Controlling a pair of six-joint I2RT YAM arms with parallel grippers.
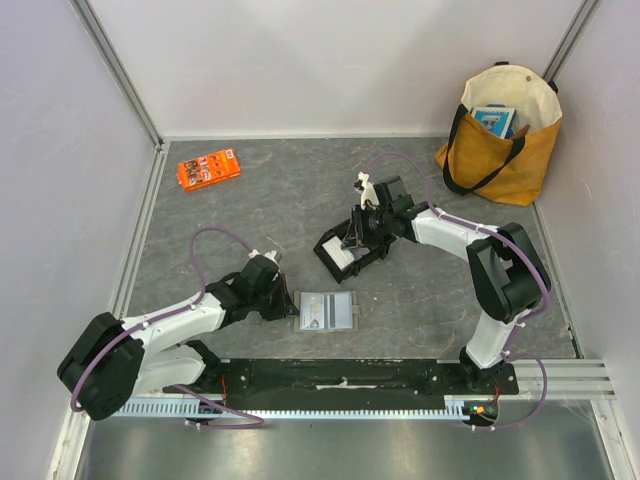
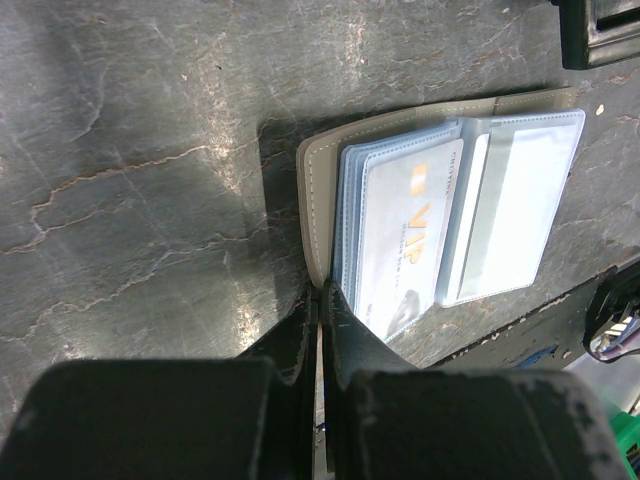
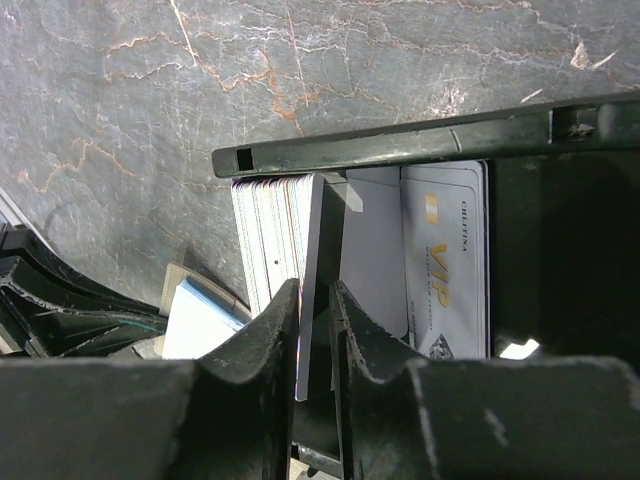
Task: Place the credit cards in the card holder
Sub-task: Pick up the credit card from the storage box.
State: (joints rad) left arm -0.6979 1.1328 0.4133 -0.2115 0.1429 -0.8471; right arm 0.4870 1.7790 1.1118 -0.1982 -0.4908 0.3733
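Progress was judged partial: one VIP card [image 2: 405,235] was seated in the card holder [image 1: 326,311] at lower centre, pinned by the closed left gripper [image 2: 318,300]. The right gripper [image 3: 315,300] was narrowed around a card edge in the black tray [image 1: 352,250]; several remained.

you can read "vip" in gold on the card [image 2: 405,235] sitting in the card holder [image 2: 318,200], same gold "vip" on a card [image 3: 445,260] in the black tray [image 3: 420,148], smaller print beside both too blurry to read
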